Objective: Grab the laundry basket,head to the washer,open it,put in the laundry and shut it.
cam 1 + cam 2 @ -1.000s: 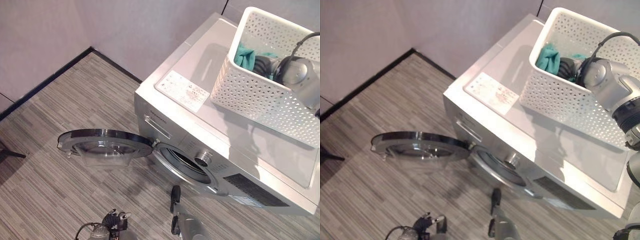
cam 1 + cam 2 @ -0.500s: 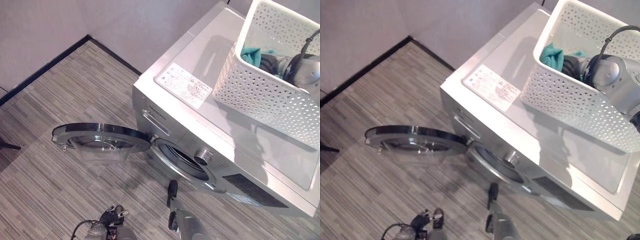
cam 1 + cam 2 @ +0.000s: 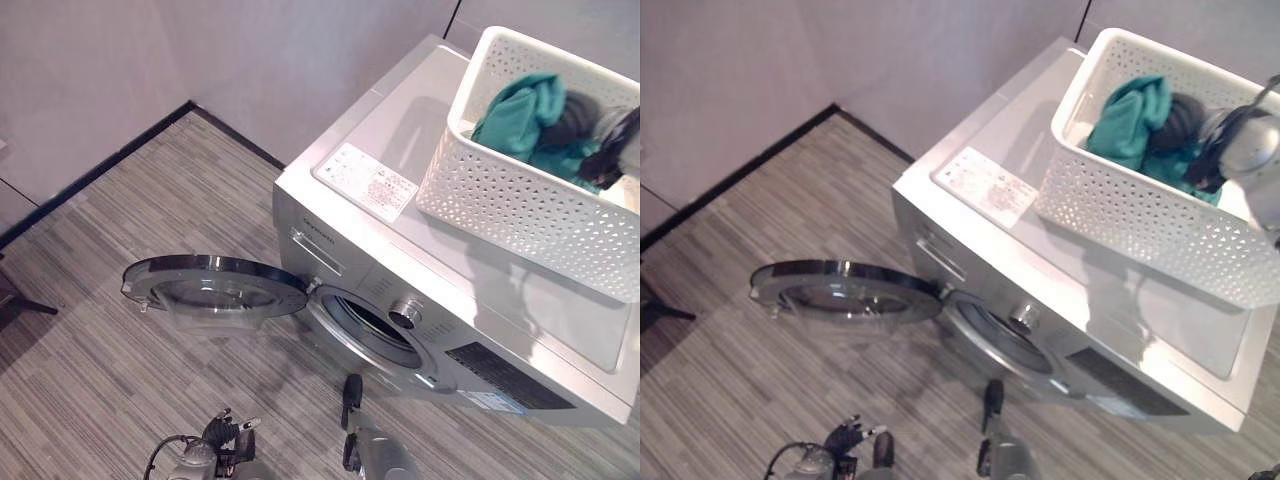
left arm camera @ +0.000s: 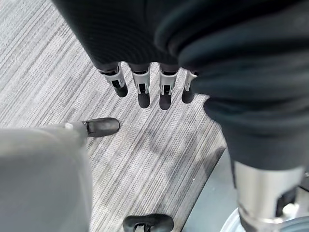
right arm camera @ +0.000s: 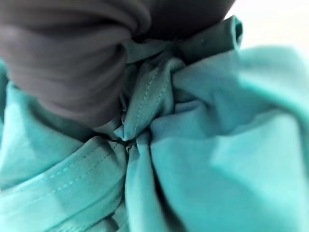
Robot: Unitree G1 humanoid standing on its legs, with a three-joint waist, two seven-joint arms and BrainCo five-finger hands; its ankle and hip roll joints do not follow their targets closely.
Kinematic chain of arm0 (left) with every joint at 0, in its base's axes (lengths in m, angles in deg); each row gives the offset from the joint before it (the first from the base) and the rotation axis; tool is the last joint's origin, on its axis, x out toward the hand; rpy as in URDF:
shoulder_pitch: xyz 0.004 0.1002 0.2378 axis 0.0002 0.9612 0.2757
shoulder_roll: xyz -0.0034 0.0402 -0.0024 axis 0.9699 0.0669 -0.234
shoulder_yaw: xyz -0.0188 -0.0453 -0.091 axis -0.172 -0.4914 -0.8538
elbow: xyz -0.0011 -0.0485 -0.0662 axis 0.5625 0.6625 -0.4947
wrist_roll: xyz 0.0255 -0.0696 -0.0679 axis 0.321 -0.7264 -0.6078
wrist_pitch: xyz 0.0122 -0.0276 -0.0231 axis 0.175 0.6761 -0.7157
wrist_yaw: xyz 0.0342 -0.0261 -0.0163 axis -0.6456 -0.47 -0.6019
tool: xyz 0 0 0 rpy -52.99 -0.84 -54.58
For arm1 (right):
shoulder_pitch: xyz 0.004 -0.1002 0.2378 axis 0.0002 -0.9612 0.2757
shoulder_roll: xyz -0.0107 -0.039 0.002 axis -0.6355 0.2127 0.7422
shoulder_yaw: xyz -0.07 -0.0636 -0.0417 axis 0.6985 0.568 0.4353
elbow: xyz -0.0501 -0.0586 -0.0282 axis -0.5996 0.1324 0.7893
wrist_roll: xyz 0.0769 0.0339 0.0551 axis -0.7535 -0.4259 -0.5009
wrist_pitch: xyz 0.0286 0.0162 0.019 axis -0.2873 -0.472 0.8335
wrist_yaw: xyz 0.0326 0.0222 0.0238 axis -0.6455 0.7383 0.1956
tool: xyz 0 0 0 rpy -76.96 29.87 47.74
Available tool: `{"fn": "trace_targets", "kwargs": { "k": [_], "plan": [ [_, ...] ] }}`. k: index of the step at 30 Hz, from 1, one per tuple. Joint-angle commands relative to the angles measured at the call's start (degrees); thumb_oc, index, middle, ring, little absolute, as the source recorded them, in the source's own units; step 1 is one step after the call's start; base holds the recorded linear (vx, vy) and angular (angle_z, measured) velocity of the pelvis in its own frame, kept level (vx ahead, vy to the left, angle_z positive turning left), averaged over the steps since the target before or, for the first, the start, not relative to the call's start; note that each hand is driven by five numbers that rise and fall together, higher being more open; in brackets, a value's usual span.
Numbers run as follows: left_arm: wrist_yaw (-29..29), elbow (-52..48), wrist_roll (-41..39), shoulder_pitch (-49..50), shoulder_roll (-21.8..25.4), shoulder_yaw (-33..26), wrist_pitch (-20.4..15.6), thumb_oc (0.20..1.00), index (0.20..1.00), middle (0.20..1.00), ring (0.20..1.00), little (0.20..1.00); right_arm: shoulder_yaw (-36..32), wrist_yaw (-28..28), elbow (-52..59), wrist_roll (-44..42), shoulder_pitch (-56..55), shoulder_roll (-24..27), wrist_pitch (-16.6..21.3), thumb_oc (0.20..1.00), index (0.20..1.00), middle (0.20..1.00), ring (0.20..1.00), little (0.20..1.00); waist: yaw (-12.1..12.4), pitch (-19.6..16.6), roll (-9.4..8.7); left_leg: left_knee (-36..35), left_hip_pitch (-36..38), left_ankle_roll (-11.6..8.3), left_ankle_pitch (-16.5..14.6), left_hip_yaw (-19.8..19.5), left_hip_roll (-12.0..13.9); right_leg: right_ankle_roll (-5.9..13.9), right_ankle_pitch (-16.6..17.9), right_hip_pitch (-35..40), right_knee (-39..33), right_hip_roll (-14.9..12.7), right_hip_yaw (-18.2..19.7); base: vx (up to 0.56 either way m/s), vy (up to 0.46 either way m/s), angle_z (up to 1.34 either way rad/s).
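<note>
Since 0.5 s ago our right hand (image 3: 1188, 125) has bunched the teal cloth (image 3: 1128, 120) inside the basket (image 3: 1140, 215) at 1 o'clock; it pinches cloth. Washer (image 3: 420, 300) door (image 3: 215, 290) open; loading comes next. Left hand (image 4: 145, 89) hangs relaxed.

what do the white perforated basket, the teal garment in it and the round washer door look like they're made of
White perforated laundry basket: likely moulded plastic, matte, with stiff walls and a regular punched pattern.
Teal garment: soft woven or knit cloth; the right wrist view shows folds and a stitched seam, bunched against the right hand.
Round washer door: glossy dark ring around a clear bowl, probably glass or plastic, with reflections.
</note>
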Motion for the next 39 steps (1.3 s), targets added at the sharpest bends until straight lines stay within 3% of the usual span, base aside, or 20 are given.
{"fn": "trace_targets", "kwargs": {
  "k": [1, 9, 16, 24, 29, 33, 36, 37, 38, 39],
  "plan": [
    [-0.7, 1.9, 0.7, -0.2, 3.2, 2.7, -1.3, 1.000, 1.000, 1.000, 1.000, 1.000, -2.3, -6.4, -4.9, -4.6, 7.1, 0.1, 2.0, 0.200, 0.200, 0.200, 0.200, 0.200, -0.4, -2.8, -3.62, 0.1, 3.1, 0.79, 0.3, 0.5, 1.7, 7.41, -9.1, -1.0, 9.3, -7.2, 5.3, 0.03, 0.017, 0.10],
    [-2.7, 1.7, 0.2, -0.5, 3.6, 3.5, -1.9, 1.000, 1.000, 1.000, 1.000, 1.000, -4.6, -14.9, -17.6, -6.8, 21.0, -4.0, 1.9, 0.200, 0.200, 0.200, 0.200, 0.200, -0.7, -5.3, -3.60, 0.1, 5.3, 1.81, -1.4, -0.2, 0.7, 7.66, -9.0, 1.4, 9.5, -7.9, 5.1, 0.02, 0.009, 0.01],
    [-3.7, -2.5, -0.3, -0.7, 3.2, 5.2, -2.1, 1.000, 1.000, 1.000, 1.000, 1.000, -4.8, -20.2, -19.6, -4.6, 26.1, -6.1, 1.6, 0.200, 0.200, 0.200, 0.200, 0.200, -0.9, -6.4, -3.39, 0.6, 6.8, 2.73, -2.8, -0.6, -0.1, 7.89, -9.1, 2.9, 9.6, -8.2, 5.6, 0.01, 0.023, 0.01],
    [-4.1, -6.9, -0.4, -0.9, 3.0, 6.7, -2.2, 1.000, 1.000, 1.000, 1.000, 1.000, -4.7, -26.7, -20.2, 0.8, 30.2, -3.8, 0.6, 0.200, 0.200, 0.200, 0.200, 0.200, -1.8, -7.7, -3.75, 2.1, 8.7, 4.22, -5.8, -0.7, -2.0, 8.77, -8.3, 4.4, 9.2, -9.2, 6.8, 0.01, 0.068, -0.03],
    [-4.0, -11.1, -0.1, 0.4, 4.0, 6.7, -2.7, 1.000, 1.000, 1.000, 1.000, 1.000, 3.1, -31.3, -19.2, 9.7, 38.2, 1.3, -1.5, 0.200, 0.200, 0.200, 0.200, 0.200, -3.2, -8.2, -4.82, 2.6, 10.9, 6.33, -8.6, 0.5, -4.9, 10.44, -5.5, 4.0, 8.5, -10.4, 9.0, -0.01, 0.115, -0.15],
    [-3.8, -12.5, 0.2, 1.3, 4.2, 6.3, -2.7, 1.000, 1.000, 1.000, 1.000, 1.000, 3.5, -32.2, -14.3, 10.4, 38.6, 4.2, -1.8, 0.200, 0.200, 0.200, 0.200, 0.200, -4.2, -8.1, -4.92, 3.0, 11.6, 7.30, -9.7, 1.5, -6.1, 11.06, -4.0, 3.6, 7.8, -10.8, 10.6, -0.01, 0.084, -0.25],
    [-3.4, -14.7, 1.2, 2.7, 3.8, 5.1, -2.5, 1.000, 1.000, 1.000, 1.000, 1.000, -0.7, -32.8, -0.1, 14.3, 32.8, 9.7, -2.5, 0.200, 0.200, 0.200, 0.200, 0.200, -5.7, -7.7, -4.05, 3.4, 11.9, 8.51, -10.6, 2.2, -7.4, 11.36, -2.7, 2.9, 7.5, -10.9, 13.0, -0.03, 0.115, -0.31],
    [-3.2, -15.6, 1.5, 3.1, 3.7, 4.7, -2.3, 1.000, 1.000, 1.000, 1.000, 1.000, -5.4, -33.5, 5.4, 16.1, 27.8, 11.7, -3.1, 0.200, 0.200, 0.200, 0.200, 0.200, -6.1, -7.5, -3.77, 3.6, 12.1, 9.01, -11.0, 2.4, -7.9, 11.42, -2.4, 2.6, 7.8, -10.9, 14.0, -0.06, 0.198, -0.38],
    [-2.9, -16.2, 2.6, 3.7, 2.1, 4.1, -1.9, 1.000, 1.000, 1.000, 1.000, 1.000, -10.9, -34.2, 12.2, 18.2, 21.9, 14.5, -3.1, 0.200, 0.200, 0.200, 0.200, 0.200, -7.3, -6.9, -1.88, 3.8, 12.6, 9.98, -11.8, 2.7, -9.0, 11.45, -1.8, 2.1, 8.0, -11.1, 15.6, -0.05, 0.156, -0.35],
    [-2.9, -16.2, 2.7, 4.0, 2.7, 4.0, -1.9, 1.000, 1.000, 1.000, 1.000, 1.000, -15.5, -34.3, 13.4, 18.8, 17.2, 14.5, -3.5, 0.200, 0.200, 0.200, 0.200, 0.200, -7.2, -7.0, -2.53, 3.9, 12.7, 10.04, -11.9, 2.9, -9.0, 11.46, -1.8, 2.1, 8.0, -11.0, 15.8, -0.03, 0.163, -0.23]
  ]
}}
